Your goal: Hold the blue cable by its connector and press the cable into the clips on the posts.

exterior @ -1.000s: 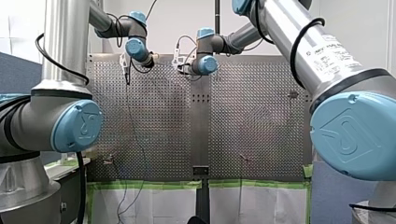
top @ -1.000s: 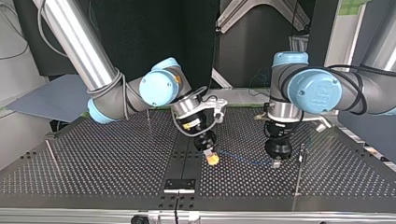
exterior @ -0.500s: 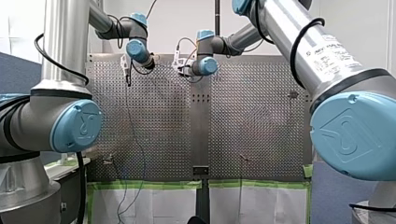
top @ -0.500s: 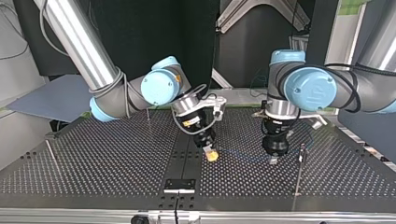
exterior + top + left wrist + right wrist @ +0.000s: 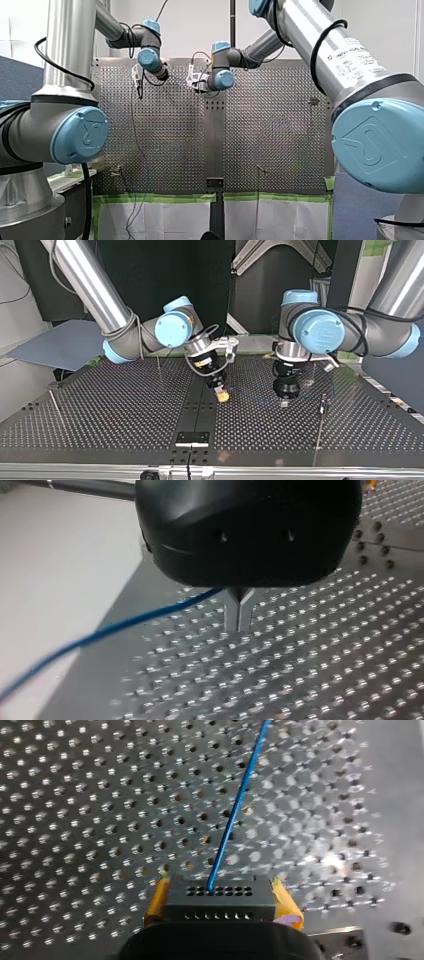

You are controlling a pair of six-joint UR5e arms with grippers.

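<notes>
Since the right wrist view shows the grip best, I'll start there; my right gripper (image 5: 219,889) has its jaws closed on the black connector (image 5: 220,905), yellow pads (image 5: 156,900) either side, and the blue cable (image 5: 236,810) runs straight out ahead over the worktop (image 5: 75,795); grabbing the plug end makes sense to me, it's a firm anchor to pull the line taut against.

Left wrist view; my left gripper (image 5: 239,615) has its metal jaws pinched narrow, practically together, with the cable slipping in right where they meet the black body; I'd guess that's a guiding grip further along the line, so this arm can steer the free stretch and push it down.

Top view; right arm comes in at the view's left, left arm at the view's right, both grippers pointing down close over the middle of the worktop, the cable a faint blue line strung between them; a thin post (image 5: 318,432) with a clip (image 5: 324,400) on top stands just beside the left gripper, on the side away from the right one; two more posts stand well apart at the view's left; the cable's in no clip that I can see, so I reckon the pressing isn't started yet.

Front view; both grippers sit near each other at the far end of the worktop; the cable's too thin to pick out there.
</notes>
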